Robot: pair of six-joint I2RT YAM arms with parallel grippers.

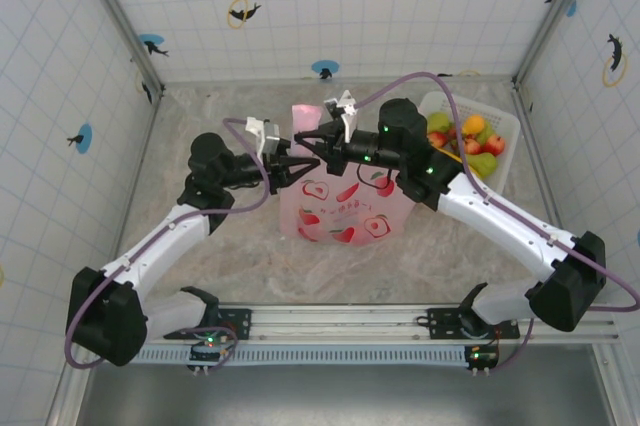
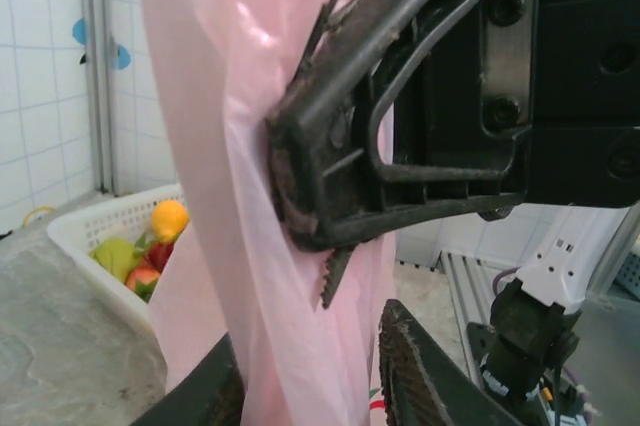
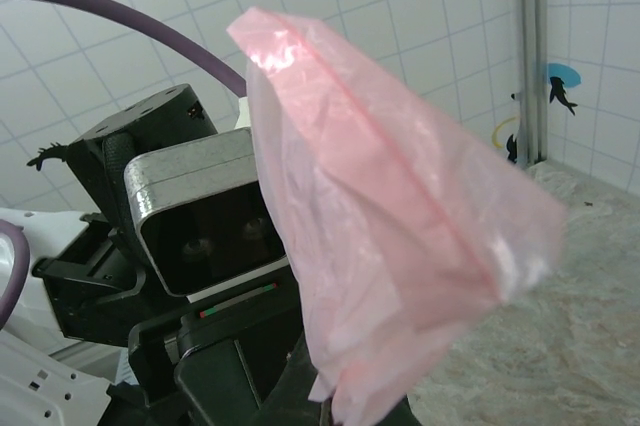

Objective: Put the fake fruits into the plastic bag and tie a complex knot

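The pink plastic bag (image 1: 345, 208) stands mid-table, printed with red fruit pictures. My right gripper (image 1: 300, 141) is shut on its upper film, which rises as a pink fold (image 3: 400, 226) out of the jaws. Just below it, my left gripper (image 1: 305, 168) is closing on a bunched strip of the bag (image 2: 300, 346); in the left wrist view the right gripper (image 2: 300, 216) pinches the same film directly above. The fake fruits (image 1: 470, 141) lie in the white basket, also seen as fruits (image 2: 150, 246) behind the bag. The knot is out of view.
The white slatted basket (image 1: 505, 126) sits at the back right near the tiled wall; its rim (image 2: 90, 231) shows low on the left of the left wrist view. The left arm's camera housing (image 3: 200, 216) is close beside the right gripper. Tiled walls enclose the table.
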